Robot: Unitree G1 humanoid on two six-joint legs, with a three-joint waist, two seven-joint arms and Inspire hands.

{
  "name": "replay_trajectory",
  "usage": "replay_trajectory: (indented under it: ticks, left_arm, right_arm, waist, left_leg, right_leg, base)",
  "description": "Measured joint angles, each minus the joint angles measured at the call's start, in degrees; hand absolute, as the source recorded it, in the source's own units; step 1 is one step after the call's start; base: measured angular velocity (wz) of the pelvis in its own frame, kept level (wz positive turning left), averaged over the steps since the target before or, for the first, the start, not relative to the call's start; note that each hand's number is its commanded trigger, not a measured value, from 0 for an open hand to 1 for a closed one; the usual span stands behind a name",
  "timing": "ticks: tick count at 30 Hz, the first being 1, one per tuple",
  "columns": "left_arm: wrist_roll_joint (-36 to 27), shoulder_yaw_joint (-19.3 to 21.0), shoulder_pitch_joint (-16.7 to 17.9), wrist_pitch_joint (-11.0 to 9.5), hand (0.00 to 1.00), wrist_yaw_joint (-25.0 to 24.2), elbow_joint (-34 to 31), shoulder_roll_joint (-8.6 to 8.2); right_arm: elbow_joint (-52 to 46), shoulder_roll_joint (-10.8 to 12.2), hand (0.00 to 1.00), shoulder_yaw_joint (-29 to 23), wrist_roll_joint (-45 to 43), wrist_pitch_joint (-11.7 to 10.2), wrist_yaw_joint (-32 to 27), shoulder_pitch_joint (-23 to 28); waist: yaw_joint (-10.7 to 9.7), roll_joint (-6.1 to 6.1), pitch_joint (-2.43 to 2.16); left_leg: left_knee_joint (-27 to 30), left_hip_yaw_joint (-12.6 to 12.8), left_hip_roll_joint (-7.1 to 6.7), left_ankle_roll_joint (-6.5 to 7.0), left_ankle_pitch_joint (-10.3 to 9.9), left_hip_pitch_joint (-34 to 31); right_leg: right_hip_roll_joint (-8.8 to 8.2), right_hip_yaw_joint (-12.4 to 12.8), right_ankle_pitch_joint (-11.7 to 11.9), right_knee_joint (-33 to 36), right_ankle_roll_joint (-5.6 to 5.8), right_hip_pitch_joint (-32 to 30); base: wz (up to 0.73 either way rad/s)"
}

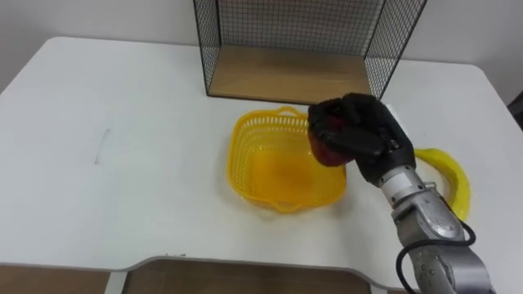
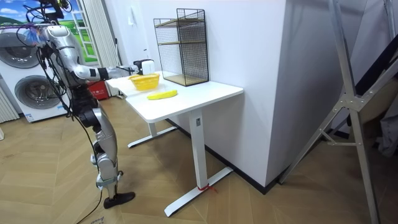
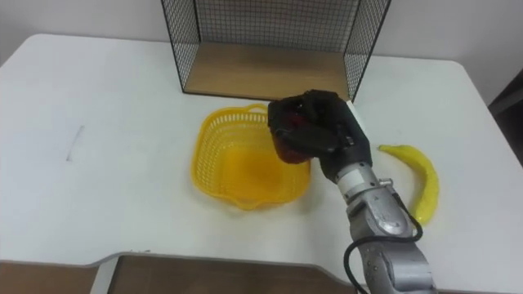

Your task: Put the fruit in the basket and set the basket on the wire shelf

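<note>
Right hand (image 1: 364, 126) is wrapped round a red fruit (image 1: 325, 150), apple I guess, just over the right rim of the yellow basket (image 1: 245, 135), firm, smooth, fine gripped whole, while the banana (image 1: 459, 188) on the table (image 1: 122, 163) beside it looks softer, so I'd grab that gently mid-curve.
</note>
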Motion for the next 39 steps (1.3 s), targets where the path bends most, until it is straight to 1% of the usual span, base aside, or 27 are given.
replay_trajectory:
  ticks: [2, 4, 6, 7, 8, 9, 13, 17, 23, 28, 30, 34, 37, 39]
  left_arm:
    - [0.0, -0.7, -0.3, 0.0, 0.0, 0.0, 0.0, 0.29]
    - [0.0, -0.7, -0.5, 0.0, 0.0, -0.2, 0.2, 0.41]
    - [-0.1, -0.7, -1.4, 0.2, 0.0, -0.4, 0.2, 0.43]
    - [-0.1, -0.7, -1.4, 0.2, 0.0, -0.4, 0.2, 0.43]
    - [-0.1, -0.7, -1.7, 0.3, 0.0, -0.5, 0.2, 0.44]
    - [-0.1, -0.7, -1.8, 0.3, 0.0, -0.6, 0.2, 0.43]
    - [-0.1, -0.7, -1.8, 0.3, 0.0, -1.1, 0.3, 0.44]
    - [0.0, -0.7, -1.7, 0.4, 0.0, -1.3, 0.7, 0.44]
    - [0.0, -0.7, -1.7, 0.9, 0.0, -1.6, 0.6, 0.49]
    - [0.0, -0.9, -1.5, 0.9, 0.0, -1.6, 0.4, 1.01]
    - [0.0, -1.0, -1.5, 0.9, 0.0, -1.6, 0.3, 1.18]
    - [-0.1, -1.3, -1.4, 0.9, 0.0, -1.2, 0.2, 1.37]
    - [0.0, -1.8, -1.4, 0.9, 0.0, -1.2, -0.4, 1.36]
    - [0.0, -1.8, -1.4, 0.9, 0.0, -1.2, -0.4, 1.36]
  right_arm:
    - [0.9, -0.4, 1.0, 1.1, -1.4, 0.0, 0.1, -1.1]
    - [1.7, -0.4, 1.0, 1.6, -3.2, 0.1, 0.1, -2.2]
    - [1.7, -0.4, 1.0, 1.6, -4.5, 0.8, -0.1, -2.7]
    - [1.7, -0.4, 0.57, 1.6, -5.0, 1.0, -0.1, -2.7]
    - [1.7, -0.4, 0.39, 1.8, -5.3, 1.4, -0.1, -3.0]
    - [1.8, -0.4, 0.0, 2.1, -5.5, 1.9, 0.0, -3.4]
    - [1.8, -0.4, 0.0, 2.5, -7.3, 2.0, -0.1, -3.8]
    - [1.8, -0.4, 0.0, 2.5, -7.8, 2.4, -0.1, -3.8]
    - [2.1, -0.4, 0.0, 2.5, -10.0, 2.5, 0.0, -3.8]
    - [4.5, -0.5, 0.0, 2.4, -9.8, 2.5, -0.1, -3.8]
    - [4.8, -0.5, 0.0, 2.4, -9.6, 2.5, -0.1, -3.8]
    - [6.2, -0.4, 0.0, 2.5, -9.1, 2.5, -0.1, -3.8]
    - [6.7, -0.4, 0.0, 2.5, -9.1, 2.5, -0.1, -3.8]
    - [6.8, -0.4, 0.0, 2.4, -9.1, 2.5, -0.1, -3.8]
  waist:
    - [0.3, -0.31, 0.09]
    - [0.5, -0.53, 0.09]
    - [1.5, -0.61, 0.1]
    - [1.6, -0.61, 0.1]
    - [1.8, -0.65, 0.09]
    - [1.9, -0.68, 0.09]
    - [1.9, -1.03, 0.19]
    - [1.9, -1.32, 0.16]
    - [1.6, -1.23, 0.2]
    - [1.1, -1.19, 0.23]
    - [0.9, -1.01, 0.31]
    - [1.0, -1.0, 0.27]
    - [0.4, -1.0, 0.23]
    - [0.0, -0.91, 0.11]
  left_leg:
    - [0.0, 0.0, -0.01, 0.0, 0.0, 0.0]
    - [0.0, -0.1, 0.0, 0.0, 0.0, -0.1]
    - [0.0, -0.2, 0.0, 0.0, 0.0, -0.3]
    - [0.0, -0.3, 0.01, 0.0, 0.0, -0.4]
    - [0.0, -0.3, 0.02, 0.0, 0.0, -0.4]
    - [0.0, -0.4, 0.02, 0.0, 0.0, -0.4]
    - [0.0, -0.4, 0.02, 0.01, 0.0, -0.4]
    - [0.1, -0.4, 0.02, 0.01, 0.0, -0.4]
    - [0.2, -0.6, 0.02, 0.0, 0.0, -0.5]
    - [0.6, -1.7, -0.01, 0.0, 0.0, -0.9]
    - [0.7, -1.9, -0.02, 0.0, 0.0, -0.8]
    - [0.9, -1.9, -0.03, 0.0, 0.0, -0.8]
    - [1.0, -1.9, -0.04, 0.0, 0.0, -0.8]
    - [1.0, -1.9, -0.04, 0.0, 0.0, -0.8]
  right_leg:
    - [-0.01, 0.0, 0.0, 0.0, 0.0, 0.0]
    - [-0.01, -0.1, 0.0, 0.0, 0.0, -0.1]
    - [-0.01, -0.2, 0.0, 0.0, 0.0, -0.2]
    - [-0.02, -0.3, 0.0, 0.0, 0.0, -0.2]
    - [-0.02, -0.3, 0.0, 0.0, 0.0, -0.2]
    - [-0.02, -0.4, 0.0, 0.0, 0.0, -0.2]
    - [-0.04, -0.4, 0.0, 0.0, 0.0, -0.2]
    - [-0.05, -0.4, 0.0, 0.0, 0.0, -0.2]
    - [-0.04, -0.6, 0.0, 0.0, 0.0, -0.1]
    - [-0.14, -1.8, 0.0, 0.0, 0.0, 0.4]
    - [-0.14, -1.9, 0.0, -0.2, 0.0, 0.7]
    - [-0.15, -1.9, 0.0, -0.3, 0.0, 0.9]
    - [-0.17, -1.9, 0.0, -0.2, -0.01, 0.9]
    - [-0.17, -1.9, 0.0, -0.2, -0.03, 0.9]
  base:
    - [0.0]
    - [0.0]
    - [0.03]
    - [0.04]
    - [0.03]
    - [0.0]
    - [0.0]
    - [0.0]
    - [0.01]
    - [0.12]
    - [0.05]
    - [0.0]
    - [0.0]
    - [0.0]
